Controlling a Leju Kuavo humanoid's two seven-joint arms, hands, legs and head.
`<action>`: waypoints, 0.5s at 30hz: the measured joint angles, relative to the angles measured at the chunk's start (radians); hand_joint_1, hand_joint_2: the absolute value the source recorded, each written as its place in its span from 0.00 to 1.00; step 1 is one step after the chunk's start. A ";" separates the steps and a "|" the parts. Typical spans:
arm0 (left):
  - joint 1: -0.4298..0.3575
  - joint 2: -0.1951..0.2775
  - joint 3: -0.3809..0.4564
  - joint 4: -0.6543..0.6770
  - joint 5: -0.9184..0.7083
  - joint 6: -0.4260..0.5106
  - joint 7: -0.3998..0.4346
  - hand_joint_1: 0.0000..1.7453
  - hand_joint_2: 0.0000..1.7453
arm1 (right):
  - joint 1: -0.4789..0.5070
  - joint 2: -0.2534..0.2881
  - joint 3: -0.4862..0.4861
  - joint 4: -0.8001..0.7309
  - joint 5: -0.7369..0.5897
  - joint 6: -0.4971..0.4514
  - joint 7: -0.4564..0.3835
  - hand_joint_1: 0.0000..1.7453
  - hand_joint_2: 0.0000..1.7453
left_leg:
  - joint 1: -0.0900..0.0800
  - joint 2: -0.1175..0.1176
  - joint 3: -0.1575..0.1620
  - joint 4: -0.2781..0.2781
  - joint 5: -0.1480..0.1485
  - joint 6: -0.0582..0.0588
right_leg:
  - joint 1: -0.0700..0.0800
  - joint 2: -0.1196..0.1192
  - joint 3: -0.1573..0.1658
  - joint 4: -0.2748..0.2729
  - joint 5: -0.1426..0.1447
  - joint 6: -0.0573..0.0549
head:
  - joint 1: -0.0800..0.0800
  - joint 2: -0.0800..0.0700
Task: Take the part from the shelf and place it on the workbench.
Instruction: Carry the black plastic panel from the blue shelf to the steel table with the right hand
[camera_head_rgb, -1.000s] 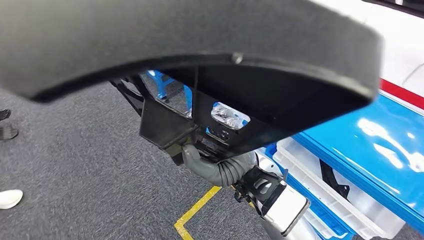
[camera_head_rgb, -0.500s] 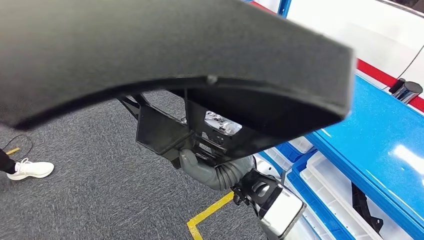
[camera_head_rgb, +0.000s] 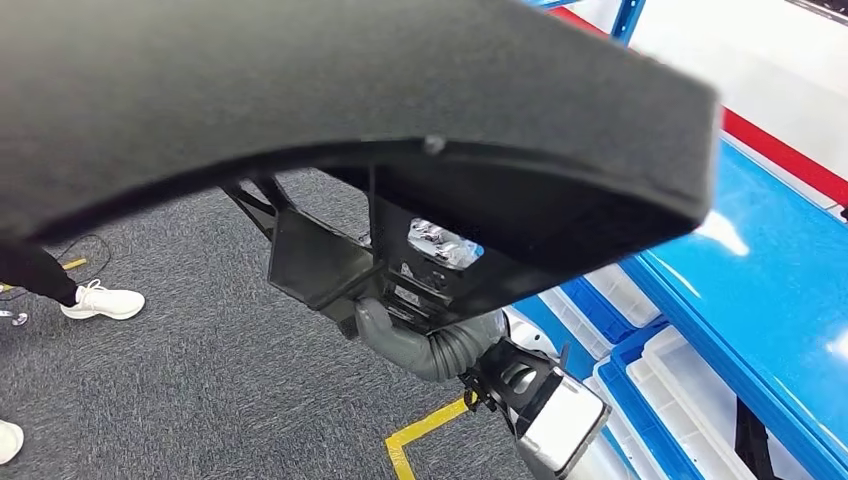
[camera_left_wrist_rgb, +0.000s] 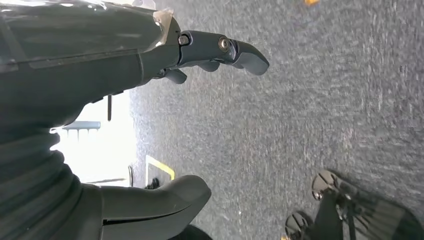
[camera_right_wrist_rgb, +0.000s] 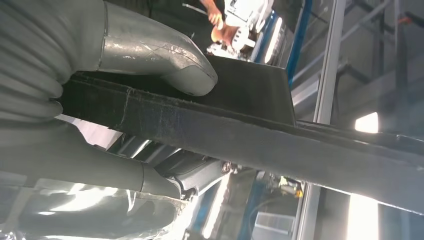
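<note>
Part: big black curved panel (camera_head_rgb: 330, 90) with a felt-like skin and a ribbed plastic underside, held up high in front of me and spreading far wider than my hand.
Right hand: my right hand (camera_right_wrist_rgb: 125, 115) grips the part's edge, thick grey thumb (camera_right_wrist_rgb: 165, 60) pressed on one face and my darker fingers (camera_right_wrist_rgb: 200, 172) tucked against the other.
Left hand: my left hand (camera_left_wrist_rgb: 150, 125) holds nothing, dark fingers (camera_left_wrist_rgb: 220, 50) stretched out and well apart from the thumb, over grey carpet.
Shelf: blue rack (camera_head_rgb: 780, 260) beyond my right arm, white bins (camera_head_rgb: 690, 400) on its lower level.
Floor: grey carpet (camera_head_rgb: 200, 370) with a yellow tape corner (camera_head_rgb: 425, 435) below my right wrist.
Person: white shoe (camera_head_rgb: 105, 300) on the carpet, well off to my left.
</note>
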 joint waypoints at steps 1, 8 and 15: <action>-0.001 -0.001 0.000 0.000 0.000 0.000 0.000 0.00 1.00 | 0.000 0.000 0.001 0.000 0.000 0.000 0.000 1.00 1.00 | -0.004 0.001 0.004 -0.009 -0.002 0.007 | 0.004 -0.008 0.002 -0.001 -0.003 0.005 | 0.002 0.000; -0.002 0.002 0.002 0.000 -0.003 0.001 0.000 0.00 1.00 | 0.007 -0.006 0.004 -0.008 -0.001 0.001 0.000 1.00 1.00 | -0.006 -0.078 0.009 -0.019 0.009 0.049 | -0.006 0.061 -0.103 0.233 -0.114 0.013 | 0.005 0.000; 0.000 0.001 0.002 0.000 -0.009 0.001 0.000 0.00 1.00 | 0.017 -0.013 0.005 -0.008 -0.002 0.013 0.002 1.00 1.00 | -0.013 -0.165 0.009 -0.016 0.010 0.042 | -0.006 0.129 -0.023 0.029 -0.003 0.028 | 0.005 0.000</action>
